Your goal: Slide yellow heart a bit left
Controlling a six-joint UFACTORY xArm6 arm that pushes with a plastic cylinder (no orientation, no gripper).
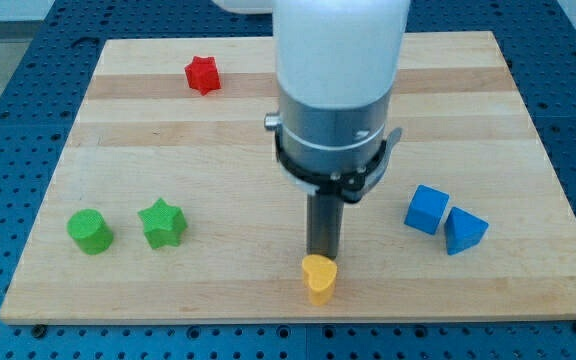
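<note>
The yellow heart (pixel 318 279) lies near the board's bottom edge, a little right of the middle. My tip (pixel 323 255) stands right behind the heart, at its top side, touching or nearly touching it. The rod hangs from the large white and grey arm that covers the middle of the board.
A green star (pixel 162 223) and a green cylinder (pixel 90 232) sit at the view's left. A red star (pixel 203 74) is at the top left. A blue cube (pixel 427 209) and a blue triangular block (pixel 464 230) sit at the right. The wooden board (pixel 518 120) rests on a blue perforated table.
</note>
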